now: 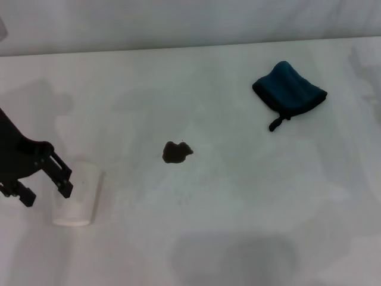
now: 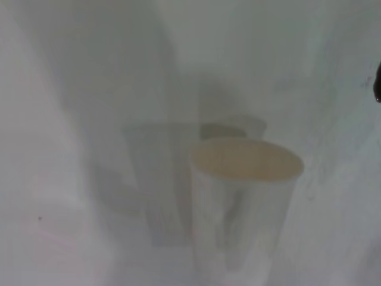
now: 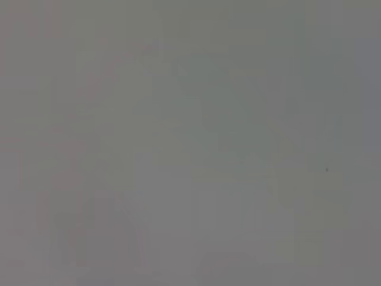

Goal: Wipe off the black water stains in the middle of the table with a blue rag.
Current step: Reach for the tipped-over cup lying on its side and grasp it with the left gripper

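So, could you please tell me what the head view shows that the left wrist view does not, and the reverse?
Only the head view shows the blue rag lying far right on the table, the whole black water stains mid-table, and the left gripper open beside the white cup. Only the left wrist view shows the cup's open mouth and pale inside. Both share the cup and the table; the right gripper appears in neither.

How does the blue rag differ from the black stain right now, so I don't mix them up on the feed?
The blue rag is teal with black edging and a small loop tag; the black water stains are one dark brown-black blotch. The rag is bulky and folded, the stain flat. The rag is clearly larger. The rag lies far on the robot's right, the stain mid-table. Both rest on the white table, untouched by any gripper.
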`<action>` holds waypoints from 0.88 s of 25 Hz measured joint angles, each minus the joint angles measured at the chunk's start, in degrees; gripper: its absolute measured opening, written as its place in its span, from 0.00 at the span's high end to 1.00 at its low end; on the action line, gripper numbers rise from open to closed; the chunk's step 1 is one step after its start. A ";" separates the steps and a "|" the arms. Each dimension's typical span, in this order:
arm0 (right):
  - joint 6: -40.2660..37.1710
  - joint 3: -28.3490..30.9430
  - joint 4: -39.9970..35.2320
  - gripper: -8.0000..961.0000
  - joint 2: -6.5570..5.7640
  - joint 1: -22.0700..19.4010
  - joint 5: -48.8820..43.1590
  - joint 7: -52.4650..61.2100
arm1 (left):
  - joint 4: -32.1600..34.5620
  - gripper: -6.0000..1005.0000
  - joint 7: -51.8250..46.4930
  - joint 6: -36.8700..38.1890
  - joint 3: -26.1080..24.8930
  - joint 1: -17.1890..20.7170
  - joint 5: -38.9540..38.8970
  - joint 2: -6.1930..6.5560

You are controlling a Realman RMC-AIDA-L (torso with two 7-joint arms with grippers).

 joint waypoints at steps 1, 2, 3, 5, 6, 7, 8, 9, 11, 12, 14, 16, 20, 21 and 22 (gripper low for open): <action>0.00 0.00 0.00 0.09 0.00 0.00 0.00 0.00 | 0.01 0.27 0.00 -0.06 0.00 0.03 -0.02 -0.26; 0.00 0.01 0.00 0.09 0.00 0.00 0.01 0.01 | 0.00 0.28 0.00 -0.27 0.00 0.04 -0.03 -0.58; -0.02 0.01 0.00 0.09 0.00 0.00 0.01 0.02 | 0.00 0.29 0.01 -0.48 -0.01 0.06 -0.14 -0.79; -0.18 0.03 0.00 0.09 0.00 0.00 0.03 0.03 | -0.02 0.30 0.01 -1.21 -0.05 0.31 -1.05 -1.04; -0.40 0.02 0.00 0.09 0.00 0.00 0.03 0.03 | -0.03 0.30 -0.02 -1.66 -0.07 0.70 -2.12 -1.05; -0.59 0.02 0.00 0.09 0.00 0.01 0.03 0.03 | -0.03 0.30 -0.02 -1.66 -0.07 0.70 -2.12 -1.05; -0.73 0.02 0.00 0.09 0.00 0.01 0.03 0.03 | -0.03 0.30 -0.05 -1.80 -0.08 0.91 -2.53 -0.96; -0.73 0.02 0.00 0.09 0.00 0.01 0.03 0.03 | 0.03 0.30 -0.01 -1.86 -0.08 1.14 -2.82 -0.78; -0.96 0.02 0.00 0.09 -0.04 -0.04 0.03 0.31 | 0.30 0.30 0.18 -1.81 -0.09 1.27 -2.82 -0.55; -1.09 0.02 0.00 0.09 -0.07 -0.07 0.02 0.69 | 0.67 0.30 0.36 -1.77 -0.09 1.38 -2.80 -0.35; -1.29 0.02 0.00 0.09 -0.16 -0.08 0.02 1.35 | 2.92 0.29 0.76 -1.65 -0.09 1.91 -2.69 0.49; -1.64 0.02 -0.03 0.09 -0.24 -0.08 0.02 1.76 | 4.39 0.28 0.98 -1.64 -0.08 2.22 -2.68 0.85; -2.73 0.02 -0.15 0.09 -0.26 0.17 0.02 1.90 | 5.95 0.26 1.89 -1.65 -0.05 2.63 -2.13 1.04; -3.13 0.02 -0.16 0.09 -0.26 0.22 0.02 1.91 | 5.98 0.25 2.02 -1.66 -0.03 2.63 -1.81 1.04; -3.43 0.02 -0.18 0.09 -0.27 0.23 0.02 1.91 | 5.99 0.25 2.08 -1.64 -0.02 2.61 -1.64 1.04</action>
